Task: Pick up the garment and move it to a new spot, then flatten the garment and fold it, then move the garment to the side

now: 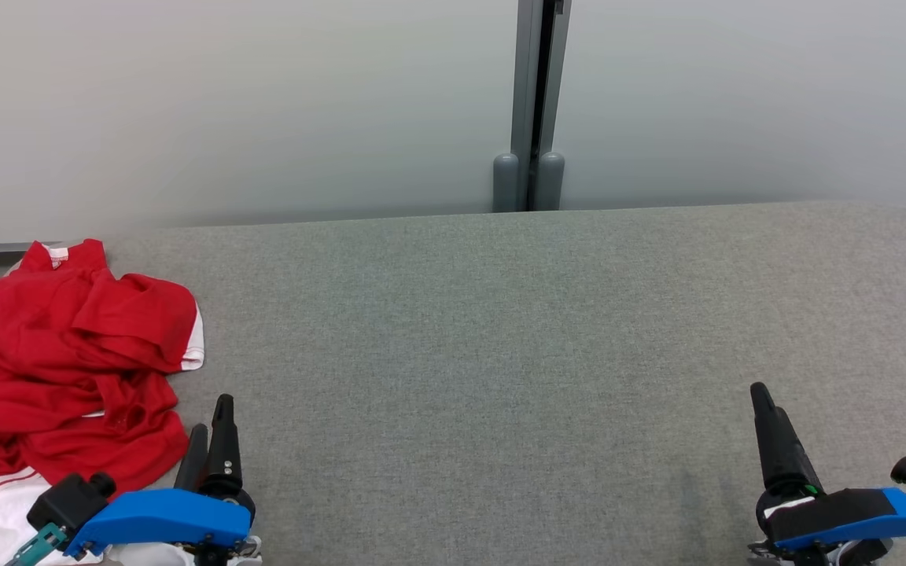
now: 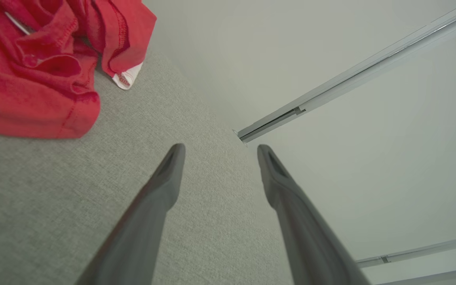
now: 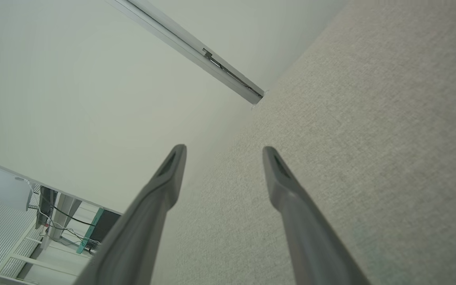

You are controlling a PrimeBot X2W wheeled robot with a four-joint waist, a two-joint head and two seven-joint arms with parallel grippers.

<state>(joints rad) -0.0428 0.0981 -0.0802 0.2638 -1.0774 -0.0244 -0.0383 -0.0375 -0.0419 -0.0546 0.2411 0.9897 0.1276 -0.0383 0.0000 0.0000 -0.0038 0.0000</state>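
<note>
**Left claw (image 1: 213, 417) and right claw (image 1: 764, 401) both spread wide, nothing held**

So, starting from the left: the garment (image 1: 68, 354), a red shirt with white trim, sits in a crumpled heap at the left edge of the surface (image 1: 500, 354). Part of it looks like it hangs over near the front-left corner. My guess is that's just the start pile, so step one (pick up and move) isn't done yet. Left claw hovers just beside the heap's right side, near the front edge, fingers pointing toward the back edge. It's not touching cloth as far as I can tell. Reads as a ready pose, since the shirt is right next to it.

Next comes a big stretch of bare grey surface through the middle, plenty of room to lay the shirt flat and fold it. Back edge runs along a pale wall (image 1: 264, 102) with a grey post (image 1: 532, 102), so I'd keep sleeves off that. Right claw sits near the front-right corner, well apart from the garment, probably parked until spreading needs two grips.
</note>
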